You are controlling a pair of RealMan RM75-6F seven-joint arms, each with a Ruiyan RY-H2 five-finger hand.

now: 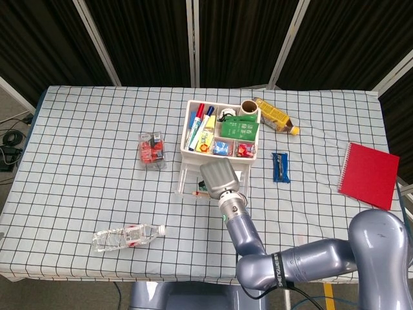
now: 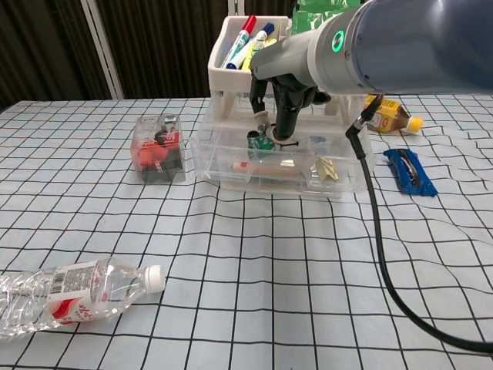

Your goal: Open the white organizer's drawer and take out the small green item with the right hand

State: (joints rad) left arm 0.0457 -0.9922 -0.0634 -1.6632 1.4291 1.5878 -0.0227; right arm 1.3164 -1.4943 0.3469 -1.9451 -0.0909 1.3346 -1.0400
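Observation:
The white organizer (image 1: 219,150) (image 2: 229,72) stands at the table's middle back, its top bins holding markers and small packets. Its clear drawer (image 2: 231,179) (image 1: 187,183) is pulled out toward me. My right hand (image 1: 219,175) (image 2: 282,108) reaches down into the drawer from above. Its fingertips (image 2: 263,122) pinch the small green item (image 2: 257,141), which rests on the drawer floor at the drawer's middle. In the head view the hand hides part of the item. My left hand shows in neither view.
A stick with a red tip (image 2: 258,165) and a gold clip (image 2: 327,167) lie in the drawer. A clear box with red contents (image 2: 159,148) sits left of it. A water bottle (image 2: 69,297) lies front left. A blue bar (image 2: 408,171), yellow bottle (image 1: 274,116) and red notebook (image 1: 369,174) are to the right.

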